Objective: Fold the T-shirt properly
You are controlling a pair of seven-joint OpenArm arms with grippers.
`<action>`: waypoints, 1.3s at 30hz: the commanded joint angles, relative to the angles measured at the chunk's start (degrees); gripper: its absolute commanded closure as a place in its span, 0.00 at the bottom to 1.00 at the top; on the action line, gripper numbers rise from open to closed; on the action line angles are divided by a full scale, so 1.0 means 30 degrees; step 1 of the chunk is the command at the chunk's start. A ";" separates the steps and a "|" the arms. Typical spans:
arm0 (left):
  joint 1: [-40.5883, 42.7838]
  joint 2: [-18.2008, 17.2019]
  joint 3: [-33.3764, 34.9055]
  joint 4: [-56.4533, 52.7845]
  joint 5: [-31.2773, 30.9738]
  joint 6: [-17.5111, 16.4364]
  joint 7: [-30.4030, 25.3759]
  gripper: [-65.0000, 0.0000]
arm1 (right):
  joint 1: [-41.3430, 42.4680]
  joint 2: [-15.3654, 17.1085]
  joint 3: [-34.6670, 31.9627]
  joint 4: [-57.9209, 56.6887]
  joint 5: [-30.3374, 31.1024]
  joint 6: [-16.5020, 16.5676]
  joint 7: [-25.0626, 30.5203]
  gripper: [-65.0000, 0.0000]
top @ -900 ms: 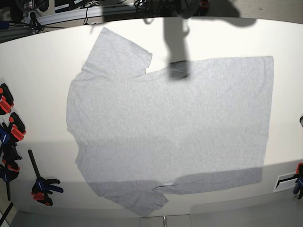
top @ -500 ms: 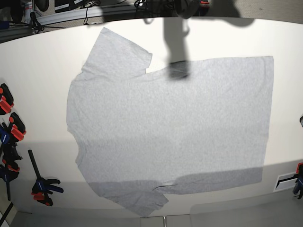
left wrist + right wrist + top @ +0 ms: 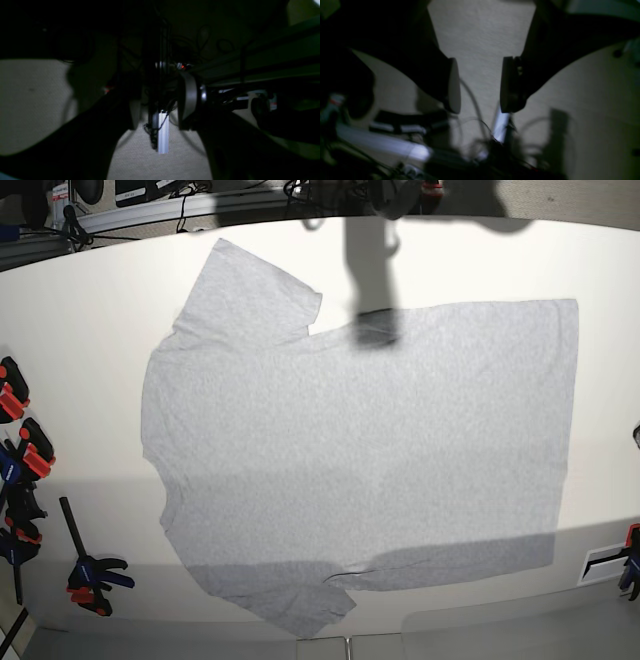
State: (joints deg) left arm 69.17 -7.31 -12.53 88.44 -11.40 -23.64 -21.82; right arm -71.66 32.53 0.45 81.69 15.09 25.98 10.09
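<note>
The light grey T-shirt (image 3: 360, 450) lies spread flat on the white table (image 3: 80, 320), plain side up. Its collar end points left, its hem is at the right, and its sleeves (image 3: 255, 295) lie at the far and near left. No lettering shows. Neither gripper appears in the base view. In the left wrist view my left gripper (image 3: 160, 107) is open and empty, in deep shadow. In the right wrist view my right gripper (image 3: 481, 100) is open and empty over a pale surface. The shirt shows in neither wrist view.
Several red, blue and black clamps (image 3: 25, 460) lie along the table's left edge, with another (image 3: 92, 575) near the front left. A clamp (image 3: 630, 565) sits at the right edge. Cables and a metal rail (image 3: 150, 215) run behind the table. An arm's shadow (image 3: 372, 280) falls on the far edge.
</note>
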 commanded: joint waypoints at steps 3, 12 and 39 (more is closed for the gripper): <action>0.0765 -0.0073 -0.0160 0.1093 -0.1770 -0.0073 0.1450 0.66 | -0.1086 0.0109 0.1392 0.1603 0.0182 0.2033 0.0350 0.62; 0.0772 -0.0066 -0.3461 0.3650 -0.2455 -0.0131 0.2856 0.66 | -0.1114 0.0109 0.3942 0.4881 0.0182 0.4073 0.0364 0.62; -0.3723 -0.0058 -0.5814 1.3515 -0.3745 -0.0138 1.1089 0.66 | 0.5654 0.0109 0.6164 1.2764 -0.4386 0.4674 -0.4532 0.62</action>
State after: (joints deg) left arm 57.01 -7.33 -29.69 127.96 -22.15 -24.25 12.69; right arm -54.13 32.38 18.70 119.02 0.95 39.66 -4.91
